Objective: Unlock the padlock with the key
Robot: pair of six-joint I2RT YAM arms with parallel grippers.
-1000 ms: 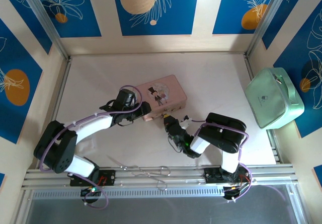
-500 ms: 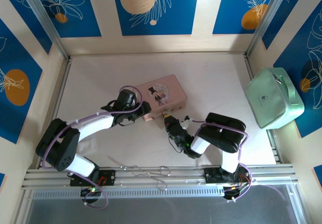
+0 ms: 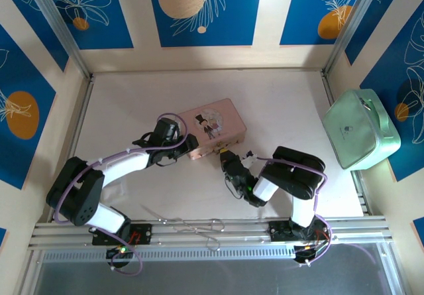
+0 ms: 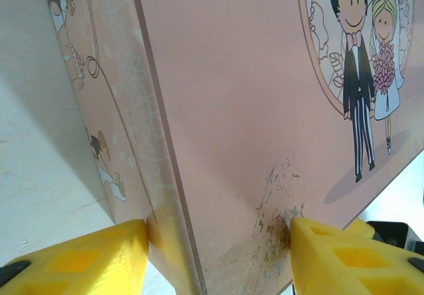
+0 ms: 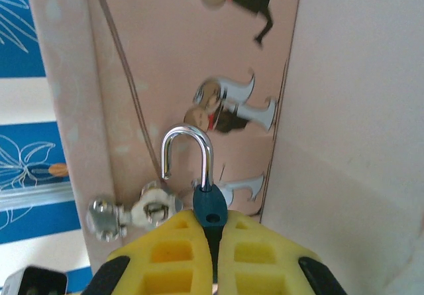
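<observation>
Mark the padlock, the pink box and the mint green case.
padlock [image 5: 210,206]: right wrist view, on its teal body.
pink box [image 3: 228,119]: top external view, on its lid.
mint green case [image 3: 358,132]: top external view, on its top face.

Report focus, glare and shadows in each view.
Right wrist: padlock sharp, bright glint on its shackle, cartoon figures on the box above it blurred. Left wrist: box lid sharp, scuffs clear, box shadow on the table at left. Top view: even light, no harsh glare.

White table [image 3: 152,93], blue leaf-print wall panels [image 3: 202,10]
</observation>
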